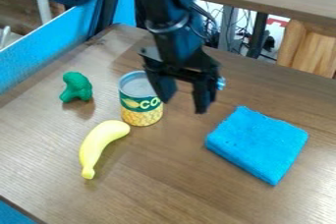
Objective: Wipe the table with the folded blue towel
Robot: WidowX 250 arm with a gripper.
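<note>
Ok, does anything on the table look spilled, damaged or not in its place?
No, nothing stands out. The can stands upright, the banana and the green toy look whole, and the blue cloth lies flat. I see no spill on the table. The gripper hangs open near the can.

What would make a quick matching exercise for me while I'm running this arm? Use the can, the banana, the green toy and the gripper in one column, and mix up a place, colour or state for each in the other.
1. Can
2. Banana
3. Green toy
4. Gripper

A. Hangs over the table, fingers apart
B. Plain yellow, curved, lying down
C. Stands upright, with a green and yellow label
D. Sits closest of the four to the picture's left edge

Pairs: 1-C, 2-B, 3-D, 4-A
</note>
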